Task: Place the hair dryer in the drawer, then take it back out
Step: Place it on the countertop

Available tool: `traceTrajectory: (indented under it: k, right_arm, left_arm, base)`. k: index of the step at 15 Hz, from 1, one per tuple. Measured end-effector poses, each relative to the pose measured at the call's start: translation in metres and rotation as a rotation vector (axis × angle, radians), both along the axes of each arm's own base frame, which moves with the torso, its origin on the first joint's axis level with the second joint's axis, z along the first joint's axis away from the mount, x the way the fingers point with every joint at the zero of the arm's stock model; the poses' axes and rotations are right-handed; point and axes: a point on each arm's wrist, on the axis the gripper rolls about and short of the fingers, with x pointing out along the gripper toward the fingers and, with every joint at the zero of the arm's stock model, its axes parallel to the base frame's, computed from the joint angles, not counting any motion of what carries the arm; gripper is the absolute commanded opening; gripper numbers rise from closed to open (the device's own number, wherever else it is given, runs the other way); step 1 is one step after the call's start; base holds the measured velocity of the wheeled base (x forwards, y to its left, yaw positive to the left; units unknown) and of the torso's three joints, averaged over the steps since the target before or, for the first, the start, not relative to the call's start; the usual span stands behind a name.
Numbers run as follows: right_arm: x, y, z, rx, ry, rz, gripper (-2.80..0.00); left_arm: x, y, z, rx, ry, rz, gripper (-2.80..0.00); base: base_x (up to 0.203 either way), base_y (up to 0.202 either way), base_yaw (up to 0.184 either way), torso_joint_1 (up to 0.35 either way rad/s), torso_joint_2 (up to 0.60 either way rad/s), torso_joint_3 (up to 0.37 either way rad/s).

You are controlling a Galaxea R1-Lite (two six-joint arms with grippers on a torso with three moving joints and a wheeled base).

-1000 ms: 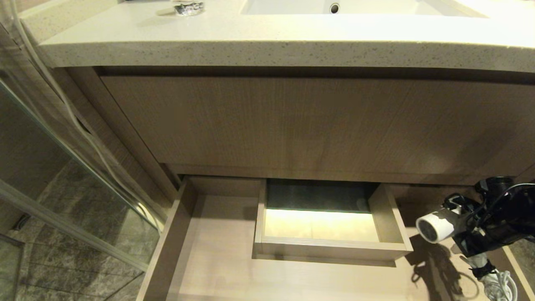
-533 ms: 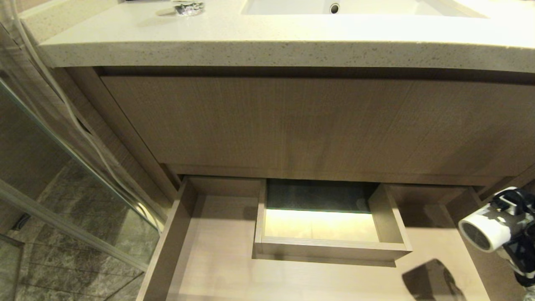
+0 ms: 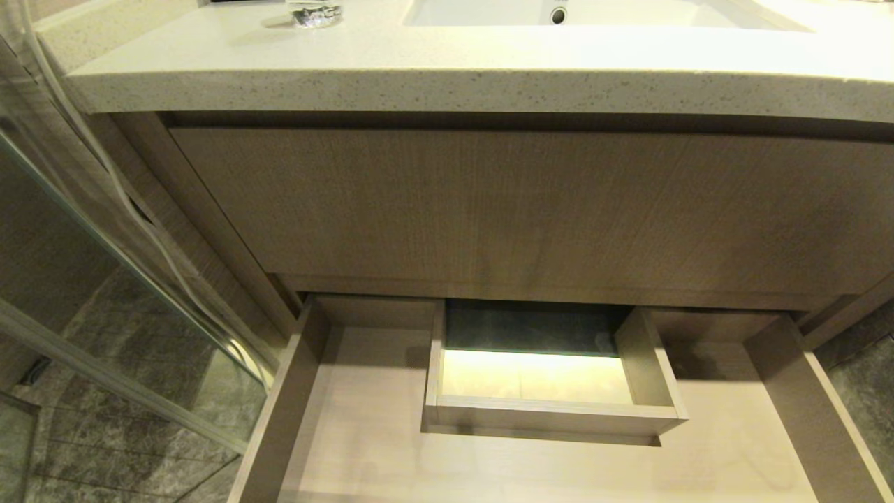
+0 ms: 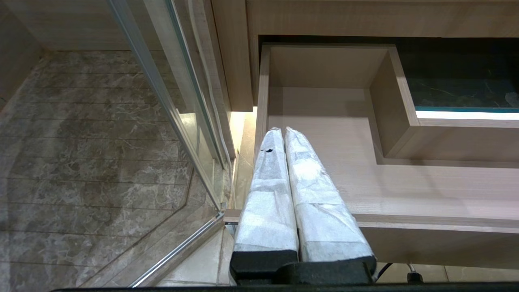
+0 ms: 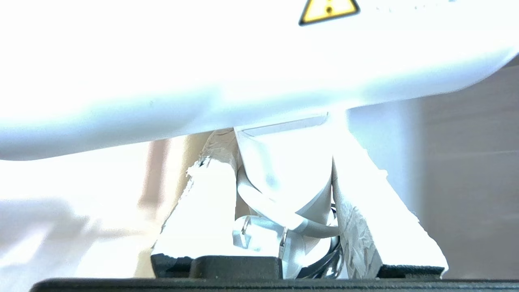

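1. The drawer [image 3: 363, 447] stands pulled out under the vanity, and nothing lies in it.
2. The hair dryer [image 5: 243, 69] is out of the drawer and shows only in the right wrist view.
3. The right gripper [image 5: 284, 186] is clamped on the handle of the hair dryer.
4. The left gripper [image 4: 284, 136] has its fingers pressed together, holding nothing, above the left front corner of the drawer.

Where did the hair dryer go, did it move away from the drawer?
Yes. It was lifted up out of the drawer and left the head view. The right end effector holds the hair dryer.
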Motion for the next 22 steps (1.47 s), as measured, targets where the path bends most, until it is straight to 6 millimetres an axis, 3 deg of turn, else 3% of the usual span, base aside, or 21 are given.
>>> traceTrajectory:
  k: [2,4,8,11,13,16,19,22]
  right_arm:
    - [-0.022,0.008,0.031,-0.077,-0.172,-0.005,-2.80]
    - [-0.023,0.008,0.074,-0.133,-0.286,-0.004,-2.80]
    - [0.028,-0.010,0.178,-0.231,-0.431,-0.002,-2.80]
    - [0.086,-0.032,0.221,-0.283,-0.540,-0.003,-2.80]
    - [0.125,-0.046,0.231,-0.316,-0.608,0.000,-2.80]
    - [0.172,-0.063,0.220,-0.318,-0.589,0.002,-2.80]
    - [0.207,-0.076,0.201,-0.289,-0.518,-0.001,-2.80]
    - [0.230,-0.083,0.185,-0.292,-0.525,0.007,-2.80]
  left_arm:
    - [0.000,0.000,0.000,0.000,0.000,0.000,-2.80]
    - [0.000,0.000,0.000,0.000,0.000,0.000,-2.80]
    - [0.000,0.000,0.000,0.000,0.000,0.000,-2.80]
    - [0.000,0.000,0.000,0.000,0.000,0.000,-2.80]
    - [0.000,0.000,0.000,0.000,0.000,0.000,-2.80]
    - [0.000,0.000,0.000,0.000,0.000,0.000,-2.80]
    - [0.000,0.000,0.000,0.000,0.000,0.000,-2.80]
    - [0.000,0.000,0.000,0.000,0.000,0.000,-2.80]
  base:
    - [0.000,0.000,0.000,0.000,0.00,0.000]
    - [0.000,0.000,0.000,0.000,0.00,0.000]
    - [0.000,0.000,0.000,0.000,0.00,0.000]
    - [0.000,0.000,0.000,0.000,0.00,0.000]
    - [0.000,0.000,0.000,0.000,0.00,0.000]
    - [0.000,0.000,0.000,0.000,0.00,0.000]
    - [0.000,0.000,0.000,0.000,0.00,0.000]
    - [0.000,0.000,0.000,0.000,0.00,0.000]
